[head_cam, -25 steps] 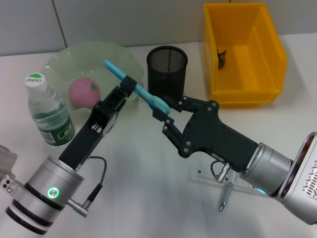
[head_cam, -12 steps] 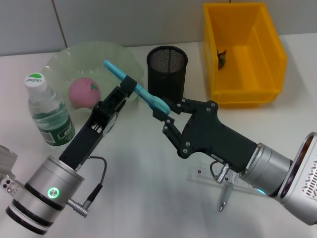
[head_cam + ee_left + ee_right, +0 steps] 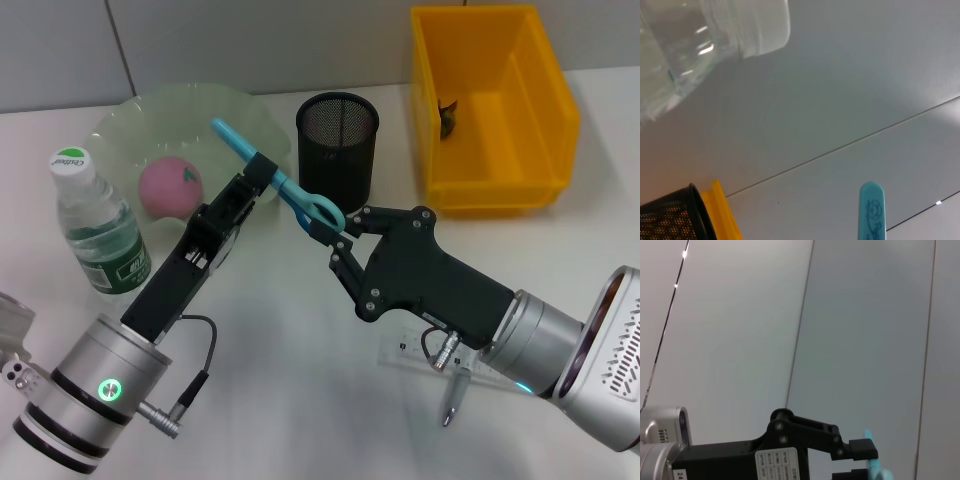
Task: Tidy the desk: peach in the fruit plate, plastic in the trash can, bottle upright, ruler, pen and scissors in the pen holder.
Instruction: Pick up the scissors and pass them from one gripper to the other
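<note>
Blue scissors [image 3: 296, 195] hang in the air in front of the black mesh pen holder [image 3: 337, 140]. My left gripper [image 3: 262, 172] is shut on their middle, and the blade tip [image 3: 871, 210] sticks out past it. My right gripper [image 3: 337, 238] is shut on the handle loop. The pink peach [image 3: 170, 185] lies in the pale green fruit plate [image 3: 215, 105]. The bottle [image 3: 92, 220] stands upright at the left. The clear ruler [image 3: 410, 350] and the pen [image 3: 455, 395] lie under my right arm. A dark scrap of plastic [image 3: 447, 113] sits in the yellow trash can [image 3: 530, 195].
The pen holder stands just behind both grippers, with the fruit plate on its left and the yellow trash can on its right. The right wrist view shows my left gripper [image 3: 860, 450] against the wall. The bottle [image 3: 715, 30] fills a corner of the left wrist view.
My right gripper has closed onto the scissors' handle and sunk a little. The scissors have turned slightly, so the handle loop now shows. The left arm has barely moved.
</note>
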`<state>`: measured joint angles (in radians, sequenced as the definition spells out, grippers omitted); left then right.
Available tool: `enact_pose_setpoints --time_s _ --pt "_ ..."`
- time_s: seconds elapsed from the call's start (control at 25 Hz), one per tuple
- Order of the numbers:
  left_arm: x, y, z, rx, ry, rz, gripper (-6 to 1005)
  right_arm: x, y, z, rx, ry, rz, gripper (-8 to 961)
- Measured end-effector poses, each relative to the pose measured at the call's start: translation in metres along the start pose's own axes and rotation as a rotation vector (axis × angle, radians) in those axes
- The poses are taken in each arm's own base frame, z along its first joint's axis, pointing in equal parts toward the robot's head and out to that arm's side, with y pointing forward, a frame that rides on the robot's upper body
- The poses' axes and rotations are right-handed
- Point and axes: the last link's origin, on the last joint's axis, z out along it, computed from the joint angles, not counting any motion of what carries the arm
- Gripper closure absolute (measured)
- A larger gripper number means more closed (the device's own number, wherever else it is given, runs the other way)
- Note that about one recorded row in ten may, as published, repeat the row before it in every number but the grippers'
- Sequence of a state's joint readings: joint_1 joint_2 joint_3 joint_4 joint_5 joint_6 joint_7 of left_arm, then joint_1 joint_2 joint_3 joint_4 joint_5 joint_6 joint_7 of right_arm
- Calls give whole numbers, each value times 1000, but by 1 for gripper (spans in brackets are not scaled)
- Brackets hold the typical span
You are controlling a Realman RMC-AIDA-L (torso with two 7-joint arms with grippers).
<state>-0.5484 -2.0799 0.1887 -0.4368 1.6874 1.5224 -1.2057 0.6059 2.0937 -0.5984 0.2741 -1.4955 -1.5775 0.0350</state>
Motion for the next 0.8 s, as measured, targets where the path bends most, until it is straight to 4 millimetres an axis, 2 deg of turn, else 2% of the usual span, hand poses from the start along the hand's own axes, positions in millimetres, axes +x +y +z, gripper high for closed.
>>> enact_pose_setpoints --time_s 0.48,0.8 --pt "0 0 0 1 -2 10 757 -2 0 -3 16 -15 4 864" --pt "0 0 -2 -3 1 23 539 -2 0 -3 18 -15 4 867"
